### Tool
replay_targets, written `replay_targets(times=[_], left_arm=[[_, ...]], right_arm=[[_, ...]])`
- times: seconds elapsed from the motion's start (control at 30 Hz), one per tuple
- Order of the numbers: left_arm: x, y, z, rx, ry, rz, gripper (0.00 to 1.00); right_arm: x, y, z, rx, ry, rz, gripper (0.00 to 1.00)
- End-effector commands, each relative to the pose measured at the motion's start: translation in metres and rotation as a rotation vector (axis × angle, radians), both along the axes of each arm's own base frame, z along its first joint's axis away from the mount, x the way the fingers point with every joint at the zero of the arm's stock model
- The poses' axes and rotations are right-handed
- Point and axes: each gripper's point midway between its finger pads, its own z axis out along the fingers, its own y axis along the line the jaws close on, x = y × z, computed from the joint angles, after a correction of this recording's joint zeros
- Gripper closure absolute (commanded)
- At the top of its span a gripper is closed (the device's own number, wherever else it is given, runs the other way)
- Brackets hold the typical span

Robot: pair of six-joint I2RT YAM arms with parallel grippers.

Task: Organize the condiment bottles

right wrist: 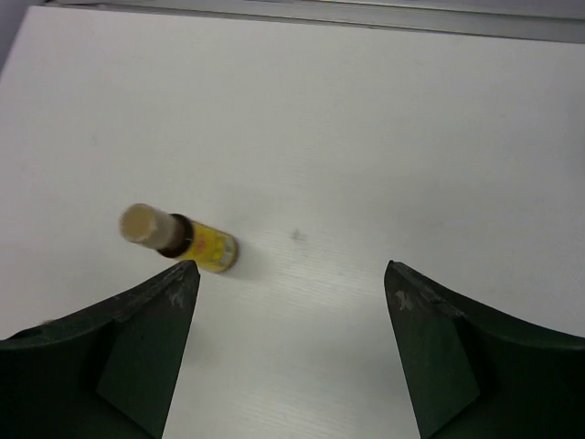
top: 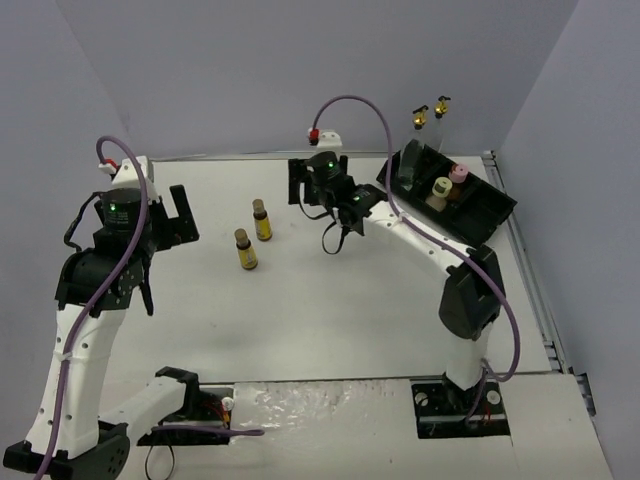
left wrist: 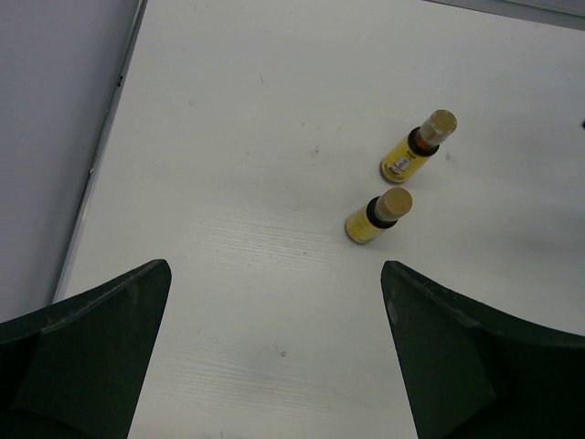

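While the right tool [right wrist: 290, 274] stands wide and empty, centre it over the far amber bottle [top: 262, 220] before closing.
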Motion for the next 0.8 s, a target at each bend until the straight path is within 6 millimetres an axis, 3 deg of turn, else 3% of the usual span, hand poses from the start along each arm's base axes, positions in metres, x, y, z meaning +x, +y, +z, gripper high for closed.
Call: replay_targets(times=[0.0, 0.07, 0.23, 0.53, 0.77], left_arm=[[-0.008, 0.008, 0.037, -0.011, -0.1, 0.03, 0.03], [-0.01, 0.009, 0.039, -0.012, -0.104, 0.034, 0.03], [-0.014, 0.01, 0.041, -0.015, -0.107, 0.036, 0.03], [-0.016, 0.011, 0.044, -0.009, -0.107, 0.039, 0.03], [-0.016, 0.012, 0.04, -0.001, -0.096, 0.04, 0.03]], right_arm=[[0.011, 0.048, 0.05, 0.046, -0.056, 0.107, 0.21], [0.014, 0.063, 0.035, 0.028, -0.026, 0.125, 0.22], [0.02, 0.091, 0.023, 0.026, -0.008, 0.159, 0.24], [0.028, 0.111, -0.016, -0.041, -0.002, 0.177, 0.26], [0.025, 0.125, -0.027, -0.031, -0.01, 0.189, 0.26]])
